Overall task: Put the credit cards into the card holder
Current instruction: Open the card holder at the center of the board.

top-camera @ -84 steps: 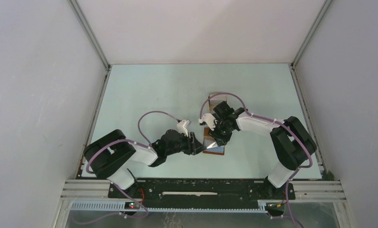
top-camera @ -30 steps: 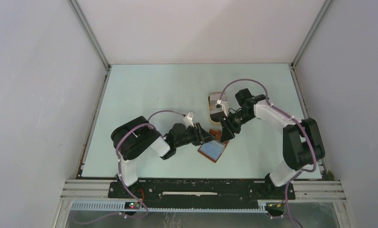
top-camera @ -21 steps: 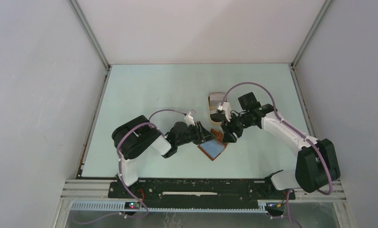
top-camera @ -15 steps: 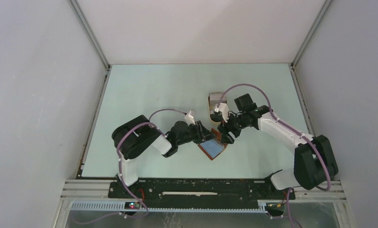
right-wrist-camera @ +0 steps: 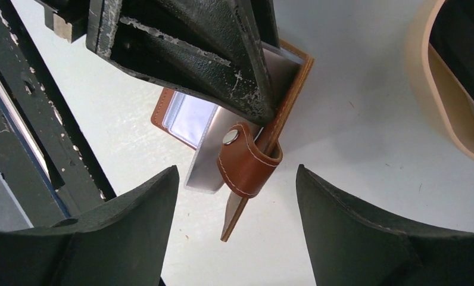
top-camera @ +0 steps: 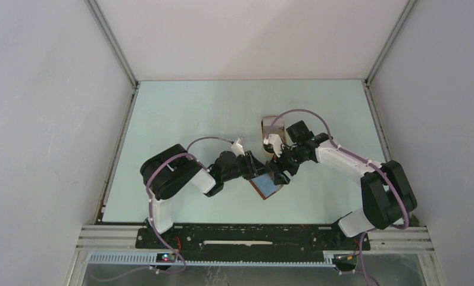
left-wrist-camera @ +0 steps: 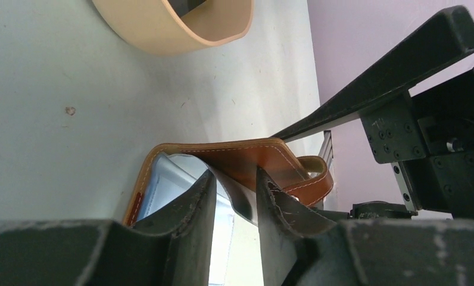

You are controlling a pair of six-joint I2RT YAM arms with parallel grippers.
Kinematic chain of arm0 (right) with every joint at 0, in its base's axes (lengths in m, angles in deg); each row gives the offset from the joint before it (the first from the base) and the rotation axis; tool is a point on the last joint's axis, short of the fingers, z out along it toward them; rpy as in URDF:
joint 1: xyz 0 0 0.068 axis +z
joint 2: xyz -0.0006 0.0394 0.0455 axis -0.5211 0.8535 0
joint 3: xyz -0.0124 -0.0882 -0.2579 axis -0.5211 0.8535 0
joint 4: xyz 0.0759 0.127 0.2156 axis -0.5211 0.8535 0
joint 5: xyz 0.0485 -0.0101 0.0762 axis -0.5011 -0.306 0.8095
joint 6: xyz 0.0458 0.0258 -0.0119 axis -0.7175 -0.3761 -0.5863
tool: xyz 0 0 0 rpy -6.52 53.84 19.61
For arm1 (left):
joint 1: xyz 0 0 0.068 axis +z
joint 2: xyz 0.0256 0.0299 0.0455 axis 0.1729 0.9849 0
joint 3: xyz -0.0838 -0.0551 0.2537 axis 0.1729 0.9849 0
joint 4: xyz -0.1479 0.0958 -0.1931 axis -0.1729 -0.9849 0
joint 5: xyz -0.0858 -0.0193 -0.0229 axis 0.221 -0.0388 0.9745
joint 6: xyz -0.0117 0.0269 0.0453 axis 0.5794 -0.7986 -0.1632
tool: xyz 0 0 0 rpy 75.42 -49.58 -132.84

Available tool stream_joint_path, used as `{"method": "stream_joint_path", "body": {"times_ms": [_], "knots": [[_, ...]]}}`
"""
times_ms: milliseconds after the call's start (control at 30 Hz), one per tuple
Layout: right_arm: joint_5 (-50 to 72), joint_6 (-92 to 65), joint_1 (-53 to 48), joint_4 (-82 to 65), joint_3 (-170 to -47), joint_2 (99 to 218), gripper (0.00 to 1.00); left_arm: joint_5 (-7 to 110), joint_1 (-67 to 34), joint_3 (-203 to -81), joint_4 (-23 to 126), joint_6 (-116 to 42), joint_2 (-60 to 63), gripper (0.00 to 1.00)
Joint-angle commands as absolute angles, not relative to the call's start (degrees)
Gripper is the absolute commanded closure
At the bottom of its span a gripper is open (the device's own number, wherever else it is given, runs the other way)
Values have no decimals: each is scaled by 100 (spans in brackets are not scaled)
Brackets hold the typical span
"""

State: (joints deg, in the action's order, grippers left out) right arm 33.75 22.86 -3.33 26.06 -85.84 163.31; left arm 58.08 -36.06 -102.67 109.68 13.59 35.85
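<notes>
Tabletop [top-camera: 181, 119]: pale green, smooth.
Card holder [left-wrist-camera: 246, 158]: probably light, limp leather; grip the cover edge.
Left gripper [left-wrist-camera: 234, 179]: closing around raised cover.
Right gripper [right-wrist-camera: 236, 173]: fingers apart, snap strap [right-wrist-camera: 246, 164] straight ahead.

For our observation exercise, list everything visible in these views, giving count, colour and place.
card holder: one, reddish-brown, near the table's middle, cover lifted, snap strap curled over its edge.
tray: one, tan oval, just beyond the card holder; something dark inside, cards not countable.
table: one, pale green, under everything.
left jaws: one pair, black, closing around the card holder's cover.
right jaws: one pair, black, open above the strap.
</notes>
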Motion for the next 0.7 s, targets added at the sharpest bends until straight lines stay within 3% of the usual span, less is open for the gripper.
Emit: {"method": "stream_joint_path", "body": {"times_ms": [0,433,533,667], "knots": [[3544,2132,-315,2698,-8710,16278,18,5634,-3578,-10492,11078,1495,3389,66],[2541,1776,97,2428,-8746,16244,16,5391,-3701,-10643,10852,1528,3236,69],[2307,1704,102,2346,-8743,16258,21,5393,-3717,-10675,10842,1533,3264,69],[2282,1620,28,2351,-8768,16342,38,5389,-3723,-10706,10848,1510,3295,69]]}}
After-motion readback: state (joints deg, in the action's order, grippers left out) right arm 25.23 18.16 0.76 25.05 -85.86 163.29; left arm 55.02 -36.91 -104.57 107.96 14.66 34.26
